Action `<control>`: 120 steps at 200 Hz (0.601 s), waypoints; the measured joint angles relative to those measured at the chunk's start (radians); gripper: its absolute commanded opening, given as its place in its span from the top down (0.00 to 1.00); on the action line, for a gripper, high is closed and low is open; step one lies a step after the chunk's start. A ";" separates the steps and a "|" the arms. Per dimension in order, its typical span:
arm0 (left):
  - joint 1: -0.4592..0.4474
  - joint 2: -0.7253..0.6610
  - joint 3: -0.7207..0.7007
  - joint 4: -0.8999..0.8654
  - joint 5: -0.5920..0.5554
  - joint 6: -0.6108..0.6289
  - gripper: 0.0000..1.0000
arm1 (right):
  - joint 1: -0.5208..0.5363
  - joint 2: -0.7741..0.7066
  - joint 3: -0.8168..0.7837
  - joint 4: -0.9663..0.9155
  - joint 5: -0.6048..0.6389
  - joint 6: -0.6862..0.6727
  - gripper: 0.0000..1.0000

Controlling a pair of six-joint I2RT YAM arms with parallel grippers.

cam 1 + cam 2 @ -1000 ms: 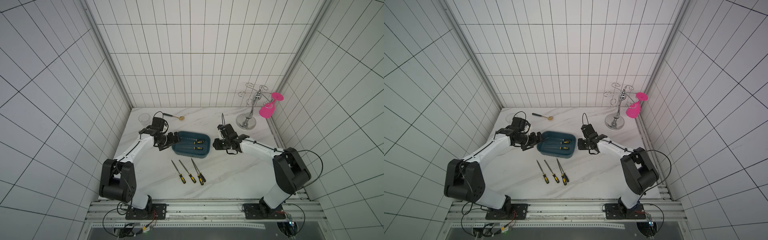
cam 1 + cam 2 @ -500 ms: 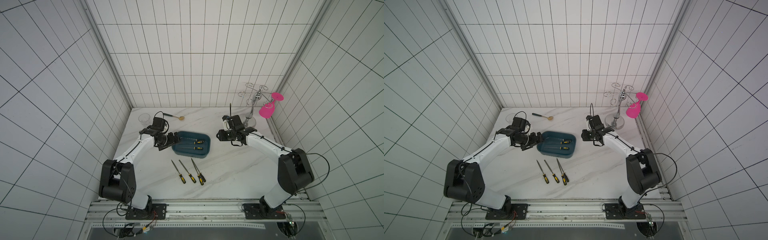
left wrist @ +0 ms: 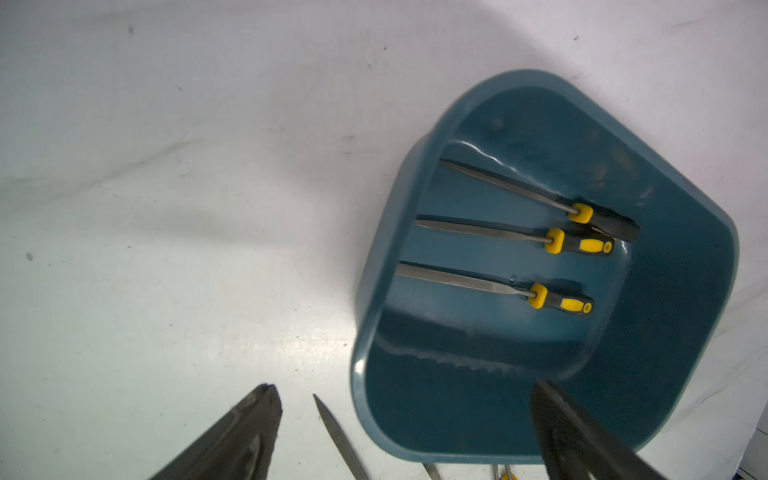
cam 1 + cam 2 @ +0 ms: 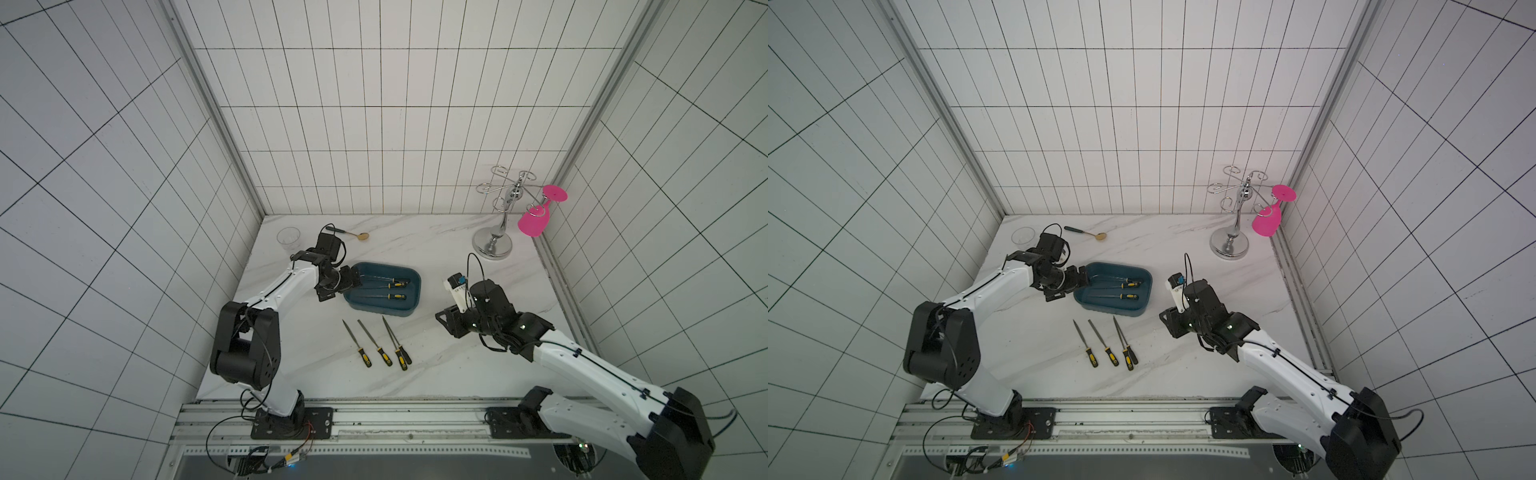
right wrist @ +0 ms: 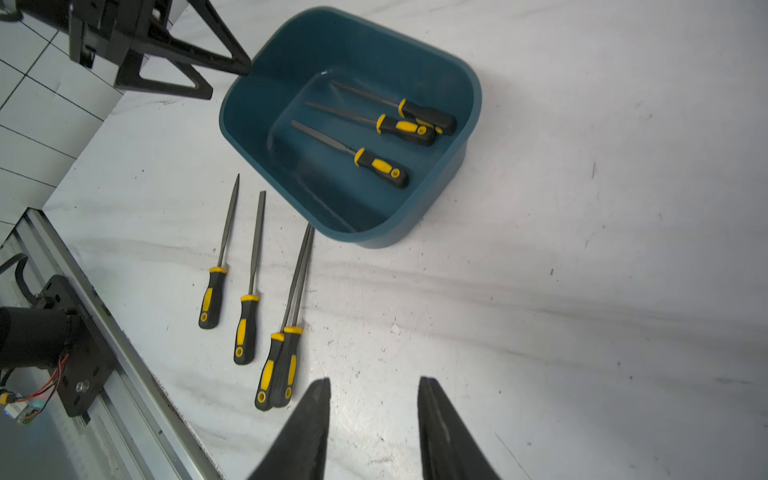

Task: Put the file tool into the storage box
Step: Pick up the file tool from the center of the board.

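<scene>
The storage box point(image 4: 384, 309) point(image 4: 1113, 312) point(image 5: 257, 104) is a teal tub at the table's middle, and three file tools point(image 3: 461, 280) point(image 5: 328, 141) with black-yellow handles lie inside it. Several more file tools point(image 4: 377, 344) point(image 4: 1104, 345) point(image 5: 253, 245) lie on the table in front of the box, two of them overlapping. My left gripper point(image 4: 353, 279) point(image 4: 1080, 277) point(image 3: 409, 399) is open at the box's left end, one finger over the inside and one outside. My right gripper point(image 4: 445, 325) point(image 4: 1168, 322) point(image 5: 374, 380) hangs open and empty over bare table, right of the box.
A clear cup point(image 4: 288, 239) and a spoon point(image 4: 353, 234) sit at the back left. A chrome glass rack point(image 4: 496, 232) with a pink glass point(image 4: 535, 219) stands at the back right. A metal rail point(image 4: 374, 415) runs along the front edge.
My right arm has drawn back from the box's right end toward the front, and its jaws have opened a little. The left arm has shifted slightly to the right.
</scene>
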 measured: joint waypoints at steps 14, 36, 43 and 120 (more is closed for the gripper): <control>-0.069 0.011 0.018 0.008 -0.039 -0.015 0.02 | 0.010 -0.039 -0.037 0.000 -0.003 0.007 0.61; -0.138 0.069 0.077 0.027 -0.072 -0.036 0.02 | 0.026 -0.109 -0.067 -0.001 -0.006 0.017 0.60; -0.143 0.089 0.087 0.038 -0.077 -0.045 0.02 | 0.031 -0.132 -0.071 -0.002 -0.007 0.020 0.60; -0.168 0.036 0.027 0.076 -0.047 -0.123 0.02 | 0.063 -0.171 -0.088 -0.014 0.007 0.042 0.59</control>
